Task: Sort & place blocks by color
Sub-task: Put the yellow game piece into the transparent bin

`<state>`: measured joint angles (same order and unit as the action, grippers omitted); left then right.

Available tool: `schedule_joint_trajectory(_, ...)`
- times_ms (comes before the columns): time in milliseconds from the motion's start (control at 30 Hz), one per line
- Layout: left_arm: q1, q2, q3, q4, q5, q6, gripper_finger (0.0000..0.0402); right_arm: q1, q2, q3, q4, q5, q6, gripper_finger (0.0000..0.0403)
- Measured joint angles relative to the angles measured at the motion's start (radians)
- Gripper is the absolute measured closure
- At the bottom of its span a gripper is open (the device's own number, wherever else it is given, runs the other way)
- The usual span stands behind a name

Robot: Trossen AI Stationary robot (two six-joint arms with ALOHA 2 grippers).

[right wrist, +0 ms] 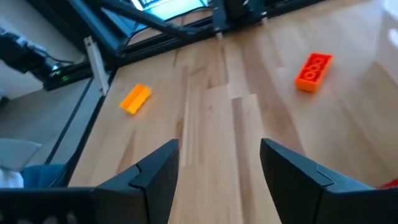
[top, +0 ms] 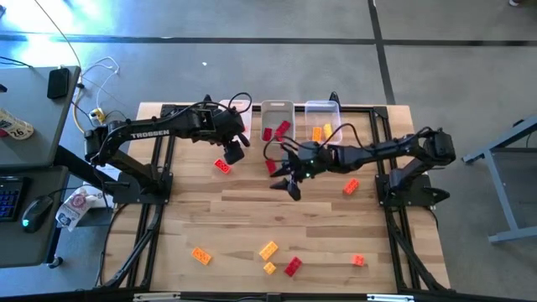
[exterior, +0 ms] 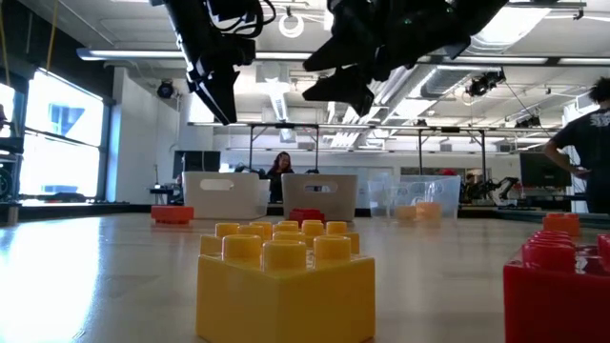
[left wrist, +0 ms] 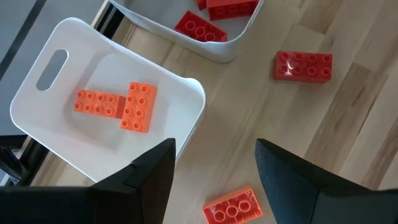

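Small studded blocks lie scattered on the wooden table. My left gripper [top: 233, 151] [left wrist: 214, 152] hangs open above the table beside the left white bin [left wrist: 186, 99], which holds two orange-red blocks [left wrist: 118, 106]. An orange-red block [left wrist: 231, 205] lies flat on the table just under its fingers, and a red block [left wrist: 303, 65] lies farther off. The middle bin [top: 277, 107] holds red blocks, the clear right bin [top: 323, 107] orange-yellow ones. My right gripper [top: 285, 183] [right wrist: 219, 152] is open over bare table near the middle. It touches nothing.
Loose blocks lie along the near edge: orange-yellow [top: 200, 255], yellow [top: 268, 249], red [top: 292, 267], orange [top: 358, 261]. Another orange block [top: 351, 187] sits by the right arm's base. The three bins stand in a row at the far edge. People show in the room behind.
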<state>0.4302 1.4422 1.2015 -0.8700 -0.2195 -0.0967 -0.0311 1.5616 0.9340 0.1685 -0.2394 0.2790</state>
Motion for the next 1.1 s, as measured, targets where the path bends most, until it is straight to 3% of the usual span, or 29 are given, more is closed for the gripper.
schedule_joint_trajectory(100, 0.0, 0.0, 0.0, 0.0, 0.0, -0.005, 0.0193, 0.025, 0.0, 0.0, 0.001, 0.0, -0.019, 0.0192)
schedule_joint_trajectory(300, 0.0, 0.0, 0.0, 0.0, 0.0, -0.011, 0.0193, 0.103, 0.0, 0.0, 0.003, 0.012, -0.209, 0.0192)
schedule_joint_trajectory(533, 0.0, 0.0, 0.0, 0.001, 0.0, -0.034, 0.0192, 0.191, 0.0, 0.0, 0.024, 0.135, -0.246, 0.019)
schedule_joint_trajectory(933, 0.0, 0.0, 0.0, 0.003, 0.0, -0.04, 0.0194, 0.296, 0.002, 0.0, 0.05, 0.106, -0.367, 0.0182)
schedule_joint_trajectory(1100, 0.0, 0.0, 0.0, 0.004, 0.0, -0.06, 0.0193, 0.325, 0.04, 0.0, 0.139, 0.082, -0.411, 0.0182)
